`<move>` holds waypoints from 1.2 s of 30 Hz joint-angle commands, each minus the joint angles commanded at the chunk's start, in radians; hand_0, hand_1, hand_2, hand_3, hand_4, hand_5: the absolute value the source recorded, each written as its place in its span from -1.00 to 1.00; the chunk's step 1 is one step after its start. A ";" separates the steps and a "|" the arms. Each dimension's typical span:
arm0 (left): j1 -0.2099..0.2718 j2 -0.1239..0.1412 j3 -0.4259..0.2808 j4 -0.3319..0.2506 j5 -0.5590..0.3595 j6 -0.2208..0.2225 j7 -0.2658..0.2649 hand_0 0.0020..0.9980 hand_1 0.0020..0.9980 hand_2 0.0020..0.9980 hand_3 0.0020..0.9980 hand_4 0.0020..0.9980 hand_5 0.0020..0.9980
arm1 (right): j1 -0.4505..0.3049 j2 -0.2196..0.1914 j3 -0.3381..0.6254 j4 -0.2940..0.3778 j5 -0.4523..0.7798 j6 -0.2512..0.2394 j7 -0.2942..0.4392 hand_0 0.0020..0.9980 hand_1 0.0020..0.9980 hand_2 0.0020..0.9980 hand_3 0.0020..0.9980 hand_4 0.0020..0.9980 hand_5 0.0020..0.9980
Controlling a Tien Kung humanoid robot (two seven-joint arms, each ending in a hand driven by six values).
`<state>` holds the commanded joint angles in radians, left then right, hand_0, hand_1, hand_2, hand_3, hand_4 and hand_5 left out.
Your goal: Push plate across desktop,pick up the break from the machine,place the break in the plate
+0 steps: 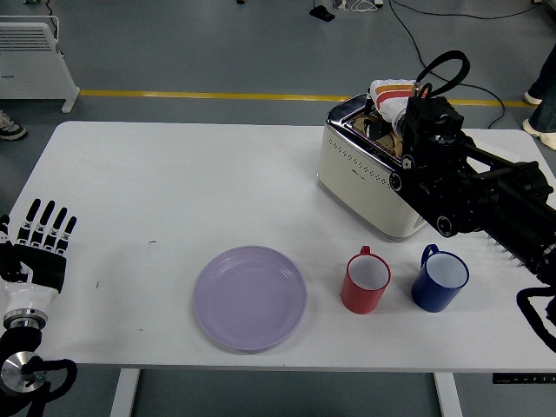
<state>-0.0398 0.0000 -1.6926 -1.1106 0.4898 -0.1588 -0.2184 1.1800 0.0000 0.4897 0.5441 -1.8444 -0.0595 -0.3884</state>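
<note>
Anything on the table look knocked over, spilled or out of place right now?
Nothing stands out. The purple plate lies flat near the front edge, the red mug and blue mug stand upright and apart, and the toaster sits at an angle. The right hand is over its slots; the left hand hovers at the left edge.

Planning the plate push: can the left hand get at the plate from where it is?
Probably yes: the left hand hovers at the table's left edge, fingers spread, and only bare table lies between it and the plate.
</note>
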 joint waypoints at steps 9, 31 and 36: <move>-0.001 0.000 -0.001 0.001 0.001 0.000 0.000 0.62 0.56 0.53 0.48 0.11 1.00 | 0.002 0.000 0.005 0.015 -0.002 -0.038 -0.007 -0.81 -0.46 -0.25 -0.04 0.03 -0.81; 0.001 0.000 -0.002 0.002 0.000 0.002 -0.003 0.61 0.54 0.52 0.48 0.12 1.00 | 0.018 -0.027 0.095 0.103 -0.073 -0.043 -0.016 -0.85 -0.55 -0.30 -0.07 -0.15 -0.85; 0.003 0.000 0.000 0.002 0.001 0.002 -0.003 0.61 0.54 0.52 0.48 0.12 1.00 | 0.029 -0.050 0.120 0.131 -0.100 -0.039 -0.019 -0.85 -0.55 -0.30 -0.07 -0.15 -0.85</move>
<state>-0.0372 0.0000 -1.6927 -1.1085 0.4903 -0.1564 -0.2210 1.2091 -0.0495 0.6098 0.6748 -1.9448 -0.0987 -0.4075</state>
